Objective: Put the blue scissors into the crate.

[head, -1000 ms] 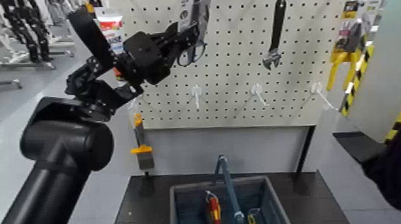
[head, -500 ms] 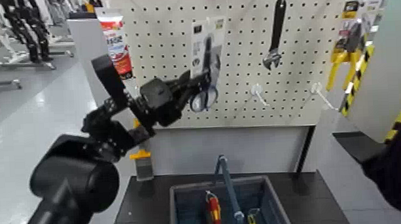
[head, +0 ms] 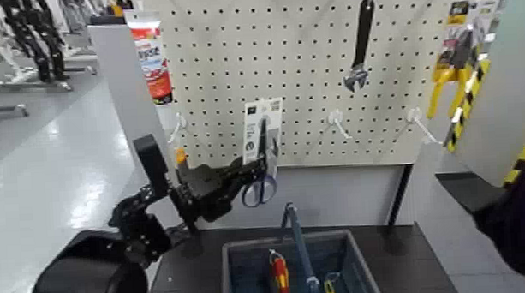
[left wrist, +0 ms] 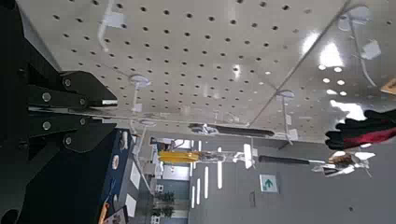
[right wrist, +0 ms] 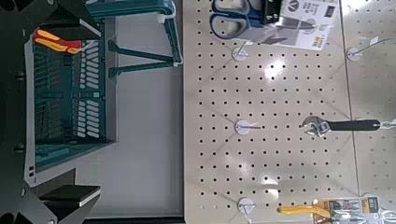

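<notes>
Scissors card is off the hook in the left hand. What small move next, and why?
I'd ease the left hand down, probably clearing the crate's raised handle: the blue scissors hang above the left part of the crate, already over its opening.

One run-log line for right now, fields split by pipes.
left gripper: shut on scissors card | card: off pegboard, above crate | right gripper: idle, at right
</notes>
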You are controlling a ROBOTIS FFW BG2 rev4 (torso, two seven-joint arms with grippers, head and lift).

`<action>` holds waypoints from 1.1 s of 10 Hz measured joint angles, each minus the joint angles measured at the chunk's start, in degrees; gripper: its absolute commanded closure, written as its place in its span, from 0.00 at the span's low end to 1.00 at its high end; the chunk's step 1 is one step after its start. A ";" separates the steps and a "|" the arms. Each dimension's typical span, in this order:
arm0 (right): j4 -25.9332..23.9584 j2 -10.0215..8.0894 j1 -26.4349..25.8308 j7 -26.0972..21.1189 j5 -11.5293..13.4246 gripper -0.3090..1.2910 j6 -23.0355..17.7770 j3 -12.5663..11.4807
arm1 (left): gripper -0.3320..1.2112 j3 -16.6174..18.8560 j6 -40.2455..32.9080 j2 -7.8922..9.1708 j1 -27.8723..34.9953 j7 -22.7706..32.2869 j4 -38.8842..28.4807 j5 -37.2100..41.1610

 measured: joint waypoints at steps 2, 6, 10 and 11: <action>-0.02 0.00 0.08 -0.08 0.00 0.28 -0.02 -0.02 | 0.98 0.72 1.63 0.21 2.76 -0.43 1.39 0.13; 0.01 0.03 0.16 -0.15 0.00 0.28 -0.17 -0.01 | 0.98 -0.56 3.10 0.30 4.90 -2.07 6.72 0.55; 0.01 0.15 0.17 -0.17 0.00 0.28 -0.18 0.17 | 0.98 -3.07 3.41 0.37 4.71 -3.22 10.75 1.27; 0.07 0.17 0.15 -0.17 0.00 0.28 -0.18 0.18 | 0.98 -4.08 3.04 0.41 4.42 -3.81 12.18 1.76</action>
